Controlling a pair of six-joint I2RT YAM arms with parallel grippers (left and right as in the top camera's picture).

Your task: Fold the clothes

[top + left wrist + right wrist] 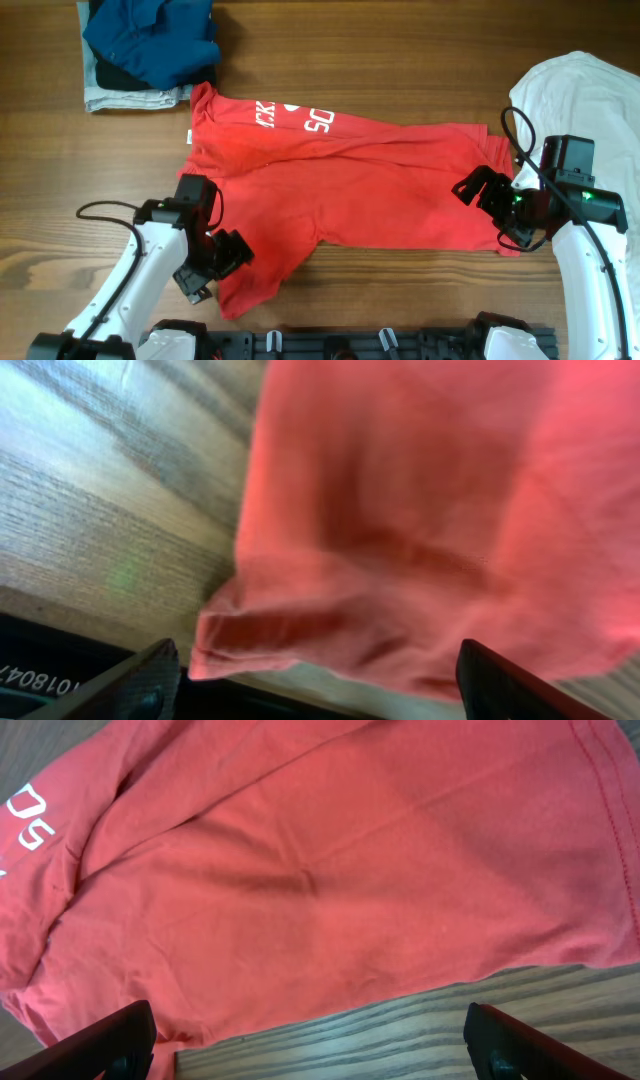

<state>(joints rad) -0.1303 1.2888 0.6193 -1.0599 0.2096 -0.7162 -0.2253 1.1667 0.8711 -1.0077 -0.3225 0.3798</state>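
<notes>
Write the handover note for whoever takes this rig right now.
Left end effector: open, holding nothing, over the near left corner of the red T-shirt.
Right end effector: open, empty, at the shirt's right edge.
Red T-shirt lies spread and wrinkled in the middle of the table; white shirt lies at the far right.
Done: no finished fold visible.
To do: fold both.

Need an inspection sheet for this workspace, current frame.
Surface: wooden table, wood grain visible.
Job's things: red T-shirt spread out, wrinkled, white lettering showing; white shirt bunched at right edge.
Clutter: blue garment pile in far-left corner.
Grippers: left gripper open at T-shirt's near-left corner; right gripper open over its right end.
Cables: left cable beside left arm; right cable loop crossing white shirt.
Surroundings: black rail along near edge.
</notes>
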